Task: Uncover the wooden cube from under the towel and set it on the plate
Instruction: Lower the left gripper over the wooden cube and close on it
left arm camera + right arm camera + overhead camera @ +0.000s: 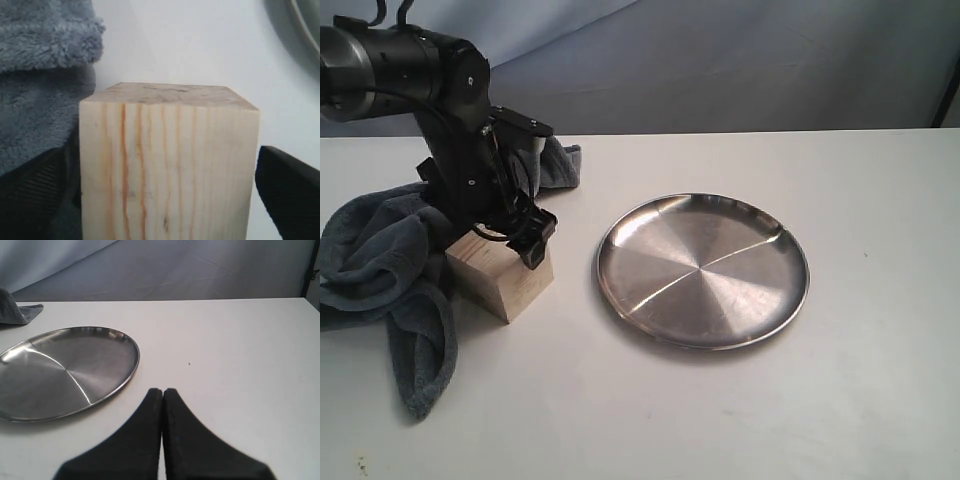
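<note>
- Wooden cube point(505, 287): uncovered, standing on the counter point(790, 400) just beside the plate, its far side against the towel.
- Towel point(375, 265): bunched at the left of the exterior view.
- Plate point(703, 270): holds nothing.
- Left pincer point(532, 250): open around the wooden cube, not yet gripping it.
- Right pincer point(162, 405): clenched, tips together, well away from the plate.
</note>
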Controlling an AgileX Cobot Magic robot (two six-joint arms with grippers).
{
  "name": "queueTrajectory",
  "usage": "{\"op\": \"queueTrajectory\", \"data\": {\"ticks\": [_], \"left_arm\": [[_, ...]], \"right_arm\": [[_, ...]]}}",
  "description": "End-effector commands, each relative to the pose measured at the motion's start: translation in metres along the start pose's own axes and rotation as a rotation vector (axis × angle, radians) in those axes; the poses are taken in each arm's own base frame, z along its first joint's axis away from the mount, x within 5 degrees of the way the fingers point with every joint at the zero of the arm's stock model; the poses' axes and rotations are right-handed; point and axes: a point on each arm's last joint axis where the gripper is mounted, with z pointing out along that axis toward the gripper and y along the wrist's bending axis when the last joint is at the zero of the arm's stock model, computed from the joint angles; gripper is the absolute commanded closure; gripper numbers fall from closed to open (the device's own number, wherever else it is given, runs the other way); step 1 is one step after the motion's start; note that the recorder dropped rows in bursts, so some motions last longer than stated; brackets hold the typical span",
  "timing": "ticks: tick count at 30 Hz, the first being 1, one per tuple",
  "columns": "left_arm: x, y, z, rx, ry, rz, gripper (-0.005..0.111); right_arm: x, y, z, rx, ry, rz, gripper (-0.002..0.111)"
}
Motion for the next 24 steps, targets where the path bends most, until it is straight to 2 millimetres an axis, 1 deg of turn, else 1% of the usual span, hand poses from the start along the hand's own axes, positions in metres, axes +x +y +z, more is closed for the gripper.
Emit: {"op": "queueTrajectory", "data": {"ticks": [1,4,8,12,15,17,24], "left_arm": [[-0.001,-0.003,0.010,0.013,0.024,-0.008,0.010],[0.000,-0.004,0.019,0.018,0.050,-0.008,0.010],[-0.001,-0.004,0.024,0.019,0.054,0.000,0.010],[0.000,-0.004,0.034,0.023,0.077,0.001,0.011],[0.001,-0.005,0.042,0.028,0.105,0.001,0.015],[0.002,-0.005,0.046,0.029,0.117,0.002,0.023],[0.004,-0.001,0.047,-0.011,0.139,0.038,0.074]], "right_arm": [[0.000,0.000,0.000,-0.005,0.002,0.003,0.108],[0.000,0.000,0.000,-0.005,0.002,0.003,0.108],[0.000,0.000,0.000,-0.005,0.002,0.003,0.108],[0.000,0.000,0.000,-0.005,0.002,0.003,0.108],[0.000,0.000,0.000,-0.005,0.002,0.003,0.108],[0.000,0.000,0.000,-0.005,0.002,0.003,0.108],[0.000,0.000,0.000,-0.005,0.002,0.003,0.108]]}}
